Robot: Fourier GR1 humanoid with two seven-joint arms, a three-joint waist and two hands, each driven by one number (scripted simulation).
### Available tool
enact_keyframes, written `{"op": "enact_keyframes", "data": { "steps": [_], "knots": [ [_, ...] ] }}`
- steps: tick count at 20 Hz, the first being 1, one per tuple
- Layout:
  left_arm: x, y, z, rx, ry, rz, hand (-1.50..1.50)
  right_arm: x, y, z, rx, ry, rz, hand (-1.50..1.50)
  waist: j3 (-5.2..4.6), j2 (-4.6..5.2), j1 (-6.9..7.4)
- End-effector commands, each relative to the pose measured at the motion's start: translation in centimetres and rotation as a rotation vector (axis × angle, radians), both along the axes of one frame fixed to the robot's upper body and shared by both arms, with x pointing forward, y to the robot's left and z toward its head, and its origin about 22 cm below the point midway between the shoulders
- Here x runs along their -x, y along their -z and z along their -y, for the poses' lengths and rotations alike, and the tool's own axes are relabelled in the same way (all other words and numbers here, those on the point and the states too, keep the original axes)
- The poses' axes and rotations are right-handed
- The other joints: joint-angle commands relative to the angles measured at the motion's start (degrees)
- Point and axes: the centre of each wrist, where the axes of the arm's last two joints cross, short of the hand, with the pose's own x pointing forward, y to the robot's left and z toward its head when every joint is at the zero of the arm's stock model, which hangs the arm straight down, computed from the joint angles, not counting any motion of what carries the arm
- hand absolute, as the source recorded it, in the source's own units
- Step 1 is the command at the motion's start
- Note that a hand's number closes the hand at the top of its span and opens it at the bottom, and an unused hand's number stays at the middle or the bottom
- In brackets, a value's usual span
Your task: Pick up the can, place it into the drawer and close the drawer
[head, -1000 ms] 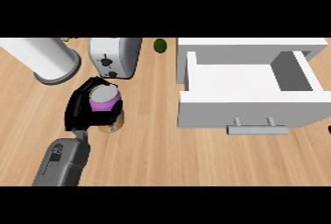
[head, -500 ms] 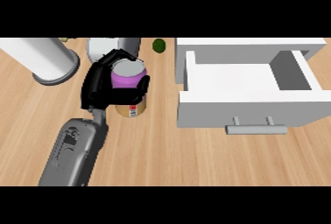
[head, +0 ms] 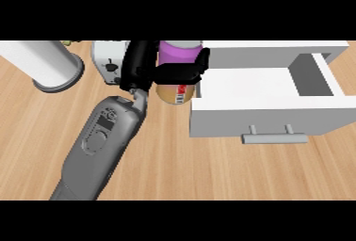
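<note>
My grey forearm [head: 97, 146] came in from the near edge of the worktop [head: 208, 169] and ran up towards its far side. Just beyond it, my left hand [head: 149, 66] was curled round the can [head: 175, 80], thumb and fingers wrapped about its middle, so only the grey lid, the purple upper part and the tan, labelled lower part showed. The can hung in my hand just beside the left wall of the open drawer [head: 268, 110], its lower part close against the drawer's near-left corner but not yet inside it. Half a second before, the can had been further left, well clear of the drawer, and a second before it had been nearer the near edge still; my arm had carried it rightward and away from me. The drawer stood pulled out, its white inside bare, its grey handle [head: 274, 137] facing the near edge, unchanged from before. To the left of my hand, towards the far-left corner, the white paper-towel roll [head: 42, 61] stood on its grey base, and the toaster [head: 110, 61] sat between that roll and my hand, partly hidden behind my fingers.
</note>
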Motion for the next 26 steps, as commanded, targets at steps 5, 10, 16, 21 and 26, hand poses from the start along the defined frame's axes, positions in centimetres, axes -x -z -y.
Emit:
{"op": "enact_keyframes", "data": {
  "steps": [5, 10, 16, 21, 26],
  "knots": [
    [-1.9, -3.2, 5.1, -0.036, -0.005, 0.012, 1.50, -0.4, -1.1, -0.9, 0.012, -0.019, -0.016, -1.50, 0.00, 0.16, -0.56],
    [-2.3, -6.0, 7.6, -0.043, -0.014, 0.000, 1.50, 0.4, -0.9, 0.2, 0.003, 0.003, 0.005, -1.50, 0.03, 0.08, -0.98],
    [-4.4, -6.7, 8.8, -0.069, -0.016, -0.018, 1.50, -0.2, -1.0, -1.1, -0.016, -0.019, -0.007, -1.50, 0.03, 0.36, -1.67],
    [-5.0, -8.0, 10.0, -0.104, -0.013, -0.022, 1.50, -1.0, -0.6, 0.0, 0.021, -0.022, -0.008, -1.50, 0.07, 0.53, -2.28],
    [-6.5, -7.7, 9.5, -0.115, -0.011, -0.028, 1.50, -2.0, -1.0, -0.2, 0.017, -0.030, 0.002, -1.50, 0.07, 0.89, -2.21]
  ]
}}
